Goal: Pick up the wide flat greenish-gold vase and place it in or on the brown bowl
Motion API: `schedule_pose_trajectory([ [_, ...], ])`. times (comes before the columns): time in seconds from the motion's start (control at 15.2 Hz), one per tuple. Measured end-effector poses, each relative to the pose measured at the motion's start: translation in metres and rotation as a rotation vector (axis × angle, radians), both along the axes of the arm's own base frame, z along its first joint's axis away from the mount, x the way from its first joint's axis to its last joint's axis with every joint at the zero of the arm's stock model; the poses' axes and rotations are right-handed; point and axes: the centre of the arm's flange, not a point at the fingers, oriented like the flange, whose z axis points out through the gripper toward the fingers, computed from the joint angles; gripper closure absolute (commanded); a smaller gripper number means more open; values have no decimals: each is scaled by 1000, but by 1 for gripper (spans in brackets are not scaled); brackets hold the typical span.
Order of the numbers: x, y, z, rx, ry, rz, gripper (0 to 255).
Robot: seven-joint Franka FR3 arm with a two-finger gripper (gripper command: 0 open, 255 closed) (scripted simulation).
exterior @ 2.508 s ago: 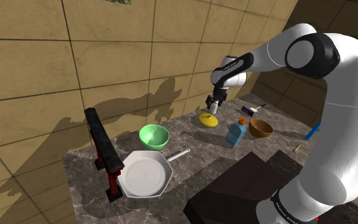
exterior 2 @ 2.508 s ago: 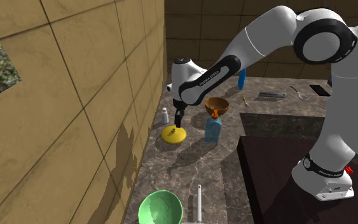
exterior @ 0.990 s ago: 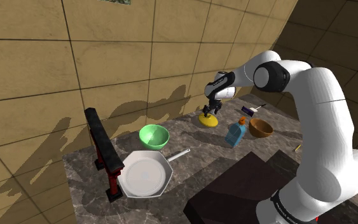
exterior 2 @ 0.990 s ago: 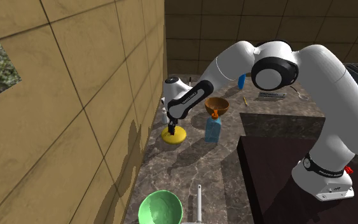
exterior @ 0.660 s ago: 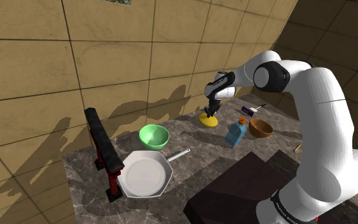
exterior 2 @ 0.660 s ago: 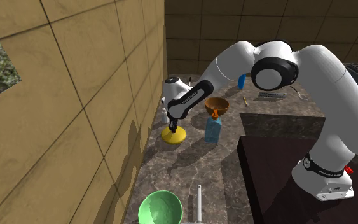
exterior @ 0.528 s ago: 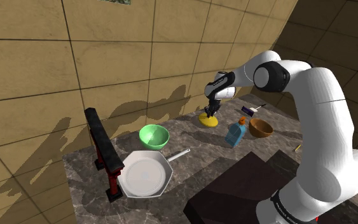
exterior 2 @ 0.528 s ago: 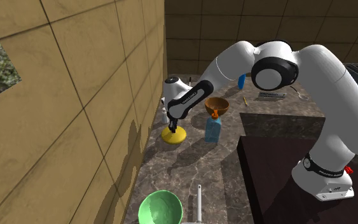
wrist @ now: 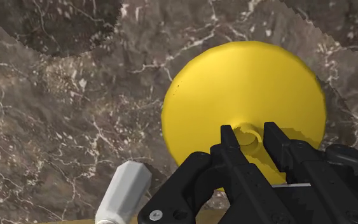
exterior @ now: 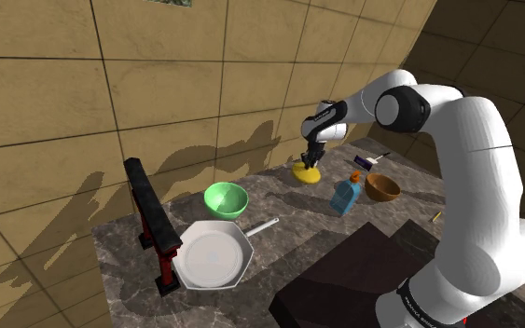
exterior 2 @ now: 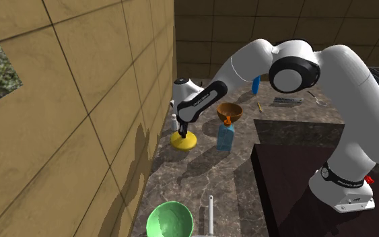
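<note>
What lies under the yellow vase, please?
Dark marbled countertop shows around the yellow vase; the patch beneath is covered by its wide body, and the tool grips its neck.

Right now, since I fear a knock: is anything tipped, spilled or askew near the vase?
Nothing stands out. The hand clasps the yellow vase by its neck; the vase looks level, and the blue bottle, white shaker and bowl stand upright. No spill shows.
</note>
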Motion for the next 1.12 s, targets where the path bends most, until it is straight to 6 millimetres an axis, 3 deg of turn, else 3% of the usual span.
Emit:
schedule_pose_trajectory([
  [1.12,0,1,91,0,0,0,255],
])
